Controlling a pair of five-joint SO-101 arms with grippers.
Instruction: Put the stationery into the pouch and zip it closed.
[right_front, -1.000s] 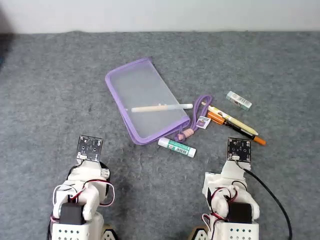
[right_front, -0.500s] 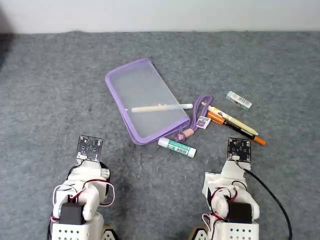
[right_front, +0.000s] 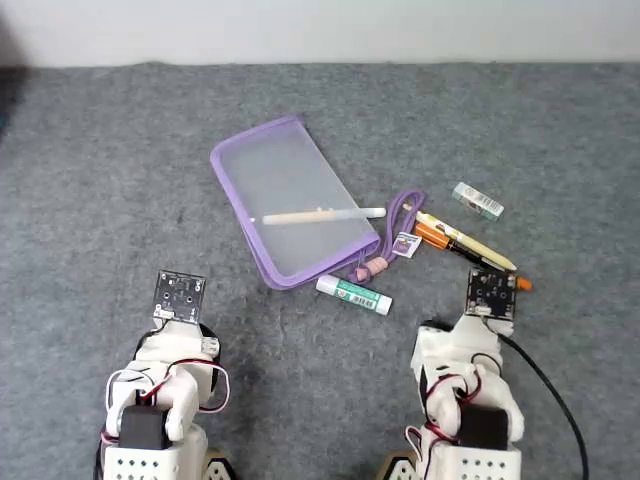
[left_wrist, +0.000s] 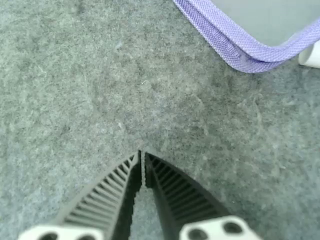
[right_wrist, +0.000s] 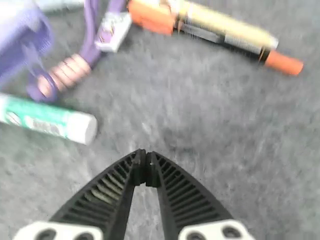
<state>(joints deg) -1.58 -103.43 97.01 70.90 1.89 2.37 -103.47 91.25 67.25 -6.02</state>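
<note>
A clear pouch with purple trim (right_front: 295, 205) lies mid-table, a cream pen (right_front: 322, 214) resting on top of it. Its purple strap (right_front: 402, 212) with a pink toggle (right_wrist: 70, 72) and a small tag (right_wrist: 113, 31) trails to the right. A green-and-white glue stick (right_front: 353, 294) lies just below the pouch. An orange marker and a yellow pen (right_front: 466, 249) lie side by side right of the strap, and a small eraser (right_front: 477, 200) sits farther back. My left gripper (left_wrist: 143, 167) is shut over bare carpet near the pouch corner (left_wrist: 250, 55). My right gripper (right_wrist: 145, 167) is shut, between the glue stick (right_wrist: 45, 120) and the marker (right_wrist: 215, 27).
Grey carpet covers the whole table (right_front: 120, 150). The left arm's base (right_front: 165, 400) and the right arm's base (right_front: 465, 400) stand at the front edge. A black cable (right_front: 545, 390) runs from the right arm toward the front right.
The right arm has shifted forward and slightly right, toward the orange marker. The left arm and all stationery stay where they were.
</note>
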